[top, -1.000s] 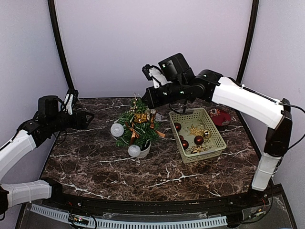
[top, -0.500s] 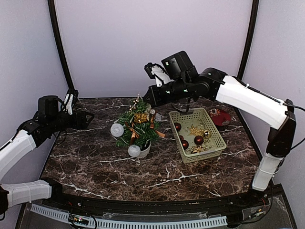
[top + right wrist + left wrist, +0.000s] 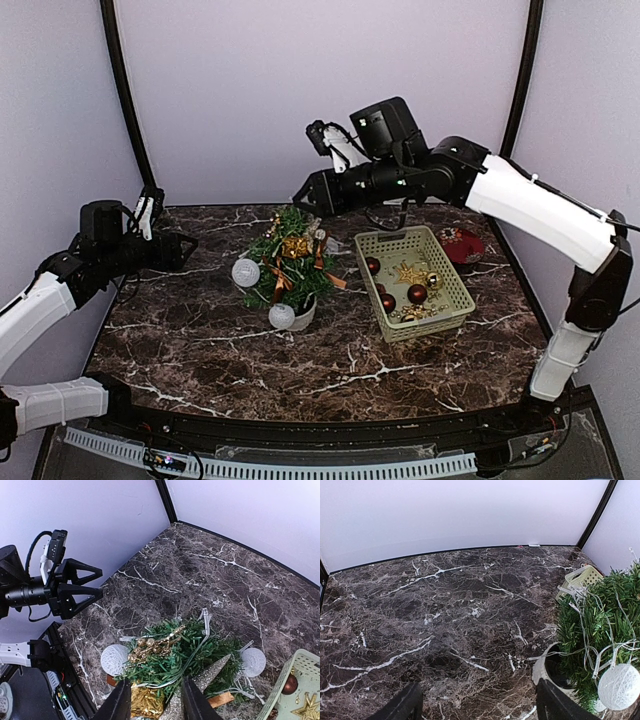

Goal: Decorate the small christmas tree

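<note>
Marble-patterned table (image 3: 200,340) is carrying the small christmas tree (image 3: 288,262) at its middle, just left of the basket (image 3: 430,322) supplying ornaments. Over the treetop the right gripper (image 3: 156,681) is hovering, jaws parted and gripping nothing, probably working from above; the left gripper (image 3: 102,583) is waiting wide open, well apart. Branches are hiding most of the pot, and the basket's gold pieces are blurring together.

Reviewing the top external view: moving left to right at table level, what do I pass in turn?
left gripper → small christmas tree → pale green basket. The right gripper hangs above the tree, so it is left out of the order.
</note>
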Available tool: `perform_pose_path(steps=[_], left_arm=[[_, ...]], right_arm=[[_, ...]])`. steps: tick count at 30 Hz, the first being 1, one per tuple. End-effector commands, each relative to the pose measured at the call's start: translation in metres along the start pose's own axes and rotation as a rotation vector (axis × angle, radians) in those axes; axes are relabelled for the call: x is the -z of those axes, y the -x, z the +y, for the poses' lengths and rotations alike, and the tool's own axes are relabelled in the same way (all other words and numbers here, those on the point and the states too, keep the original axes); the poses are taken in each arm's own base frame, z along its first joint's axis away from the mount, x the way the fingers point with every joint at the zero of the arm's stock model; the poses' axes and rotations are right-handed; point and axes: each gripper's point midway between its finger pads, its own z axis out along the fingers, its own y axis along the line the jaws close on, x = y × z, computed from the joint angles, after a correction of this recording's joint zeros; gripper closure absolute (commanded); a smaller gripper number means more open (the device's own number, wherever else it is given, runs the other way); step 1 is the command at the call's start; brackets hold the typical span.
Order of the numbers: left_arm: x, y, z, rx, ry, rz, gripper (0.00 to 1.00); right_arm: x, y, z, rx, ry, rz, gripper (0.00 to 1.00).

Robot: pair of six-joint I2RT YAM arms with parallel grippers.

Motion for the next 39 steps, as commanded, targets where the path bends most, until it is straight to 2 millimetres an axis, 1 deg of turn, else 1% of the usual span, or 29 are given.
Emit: perform_pose_path(steps=[1,3,5,7,8,11,12,14,15,16,19,20,21,22,23,24,26,27,28,29,31,33,34,35,36,37,38,39], left_arm=[[0.004,0.006,0.000,-0.006,-0.002,-0.034,0.20],[0.005,0.008,0.000,-0.007,0.003,-0.039,0.20],[0.009,0.011,0.001,-0.011,0.013,-0.060,0.20],[0.014,0.016,0.001,-0.014,0.018,-0.094,0.20],[0.015,0.014,0.002,-0.007,0.020,-0.096,0.20],[0.014,0.011,0.003,0.009,0.024,-0.086,0.18],[0.013,0.010,0.005,0.019,0.034,-0.079,0.18],[0.009,0.006,0.013,0.046,0.077,-0.051,0.18],[0.006,0.005,0.019,0.059,0.112,-0.033,0.18],[0.005,0.005,0.022,0.079,0.128,-0.028,0.18],[-0.005,0.002,0.035,0.129,0.185,-0.032,0.16],[-0.010,-0.002,0.037,0.150,0.191,-0.025,0.16],[-0.014,-0.001,0.042,0.154,0.206,-0.045,0.15],[-0.023,-0.008,0.047,0.159,0.224,-0.030,0.15],[-0.028,-0.007,0.055,0.157,0.245,-0.050,0.15],[-0.036,-0.014,0.062,0.161,0.264,-0.031,0.15],[-0.042,-0.011,0.085,0.175,0.311,-0.075,0.15],[-0.043,-0.017,0.091,0.176,0.320,-0.076,0.15],[-0.041,-0.010,0.102,0.180,0.340,-0.121,0.15],[-0.040,-0.017,0.108,0.179,0.354,-0.124,0.15],[-0.031,-0.017,0.124,0.177,0.401,-0.177,0.14],[-0.018,-0.020,0.138,0.155,0.464,-0.234,0.14],[-0.012,-0.024,0.139,0.132,0.484,-0.271,0.14],[-0.008,-0.026,0.140,0.092,0.498,-0.287,0.14],[0.000,-0.031,0.142,0.076,0.526,-0.327,0.14],[0.005,-0.031,0.144,0.053,0.548,-0.346,0.14],[0.011,-0.041,0.149,0.048,0.588,-0.355,0.11],[0.015,-0.043,0.150,0.035,0.608,-0.365,0.10]], right_arm=[[0.019,0.021,0.013,0.007,0.042,-0.078,0.61],[0.025,0.025,0.014,0.007,0.044,-0.096,0.56],[0.036,0.031,0.012,0.009,0.027,-0.124,0.48],[0.046,0.034,0.004,0.004,-0.018,-0.153,0.39],[0.051,0.035,-0.002,0.001,-0.047,-0.171,0.35],[0.064,0.032,-0.032,-0.055,-0.131,-0.202,0.25],[0.068,0.030,-0.045,-0.079,-0.152,-0.211,0.15],[0.076,0.023,-0.070,-0.123,-0.180,-0.236,0.04],[0.081,0.019,-0.084,-0.138,-0.196,-0.252,0.02],[0.082,0.007,-0.100,-0.156,-0.222,-0.250,0.01],[0.095,-0.012,-0.150,-0.197,-0.304,-0.284,0.01],[0.100,-0.020,-0.168,-0.210,-0.339,-0.296,0.02],[0.105,-0.027,-0.185,-0.222,-0.368,-0.308,0.02],[0.113,-0.036,-0.212,-0.245,-0.415,-0.320,0.01],[0.119,-0.046,-0.231,-0.265,-0.440,-0.330,0.01],[0.124,-0.056,-0.250,-0.290,-0.464,-0.337,0.01],[0.139,-0.076,-0.285,-0.330,-0.519,-0.363,0.01],[0.147,-0.088,-0.302,-0.342,-0.558,-0.371,0.01],[0.156,-0.100,-0.316,-0.351,-0.597,-0.377,0.01],[0.167,-0.108,-0.328,-0.350,-0.635,-0.398,0.01],[0.191,-0.124,-0.347,-0.346,-0.718,-0.440,0.01],[0.217,-0.139,-0.361,-0.336,-0.804,-0.509,0.01],[0.227,-0.144,-0.362,-0.321,-0.839,-0.546,0.01],[0.245,-0.151,-0.370,-0.311,-0.911,-0.598,0.01],[0.258,-0.154,-0.370,-0.289,-0.968,-0.649,0.01],[0.267,-0.161,-0.371,-0.272,-1.018,-0.685,0.01],[0.274,-0.174,-0.374,-0.271,-1.078,-0.706,0.01],[0.281,-0.182,-0.375,-0.267,-1.130,-0.728,0.01]])
